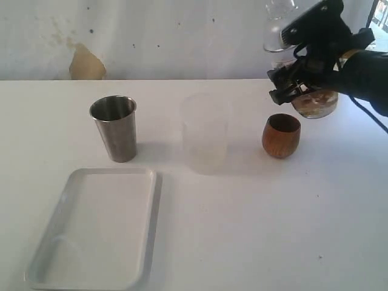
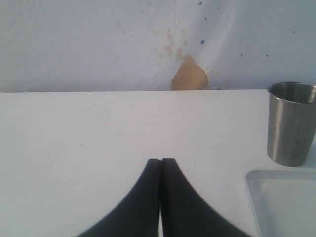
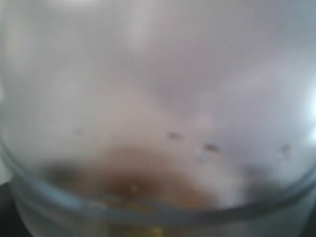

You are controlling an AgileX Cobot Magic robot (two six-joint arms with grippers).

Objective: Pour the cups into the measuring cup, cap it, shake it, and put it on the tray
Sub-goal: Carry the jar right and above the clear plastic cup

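Note:
My right gripper is shut on the clear measuring cup, held in the air at the back right above the table. Brownish contents show at the cup's bottom, and its clear dome cap is on top. The measuring cup fills the right wrist view as a blur and hides the fingers. The brown wooden cup stands on the table just below and in front of it. The steel tumbler stands at the left, behind the white tray. My left gripper is shut on nothing, well above the table, left of the tumbler.
A frosted translucent cup stands in the middle between the tumbler and the wooden cup. A corner of the tray shows in the left wrist view. A white wall with a tan patch backs the table.

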